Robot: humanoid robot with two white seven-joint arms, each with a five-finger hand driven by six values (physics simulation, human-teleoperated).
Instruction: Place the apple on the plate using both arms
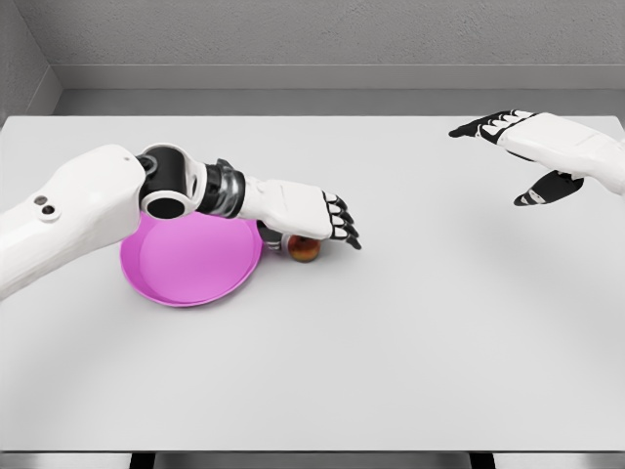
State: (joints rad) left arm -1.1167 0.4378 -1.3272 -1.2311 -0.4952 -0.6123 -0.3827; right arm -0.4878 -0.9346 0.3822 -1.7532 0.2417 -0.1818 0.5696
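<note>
The left hand (308, 215) reaches in over the pale grey surface (410, 342), its white palm facing down and its dark fingertips (344, 227) bent downward over the apple (304, 249). The apple sits on the surface directly beneath that hand, partly hidden by the palm, so only its reddish-orange lower side shows; the thumb seems to come down on the plate side of it, but whether the fingers actually press against the fruit or just cage it cannot be told from this view. Just behind the hand's wrist, toward the robot's left arm, lies the pink plate (190, 269), its rim close beside the apple and possibly touching it; the forearm crosses above the plate's far edge. The apple is outside the plate, not on it. Well apart on the other side, the right hand (527, 147) hangs above the surface with its fingers stretched out flat and the thumb dropped below, holding nothing.
</note>
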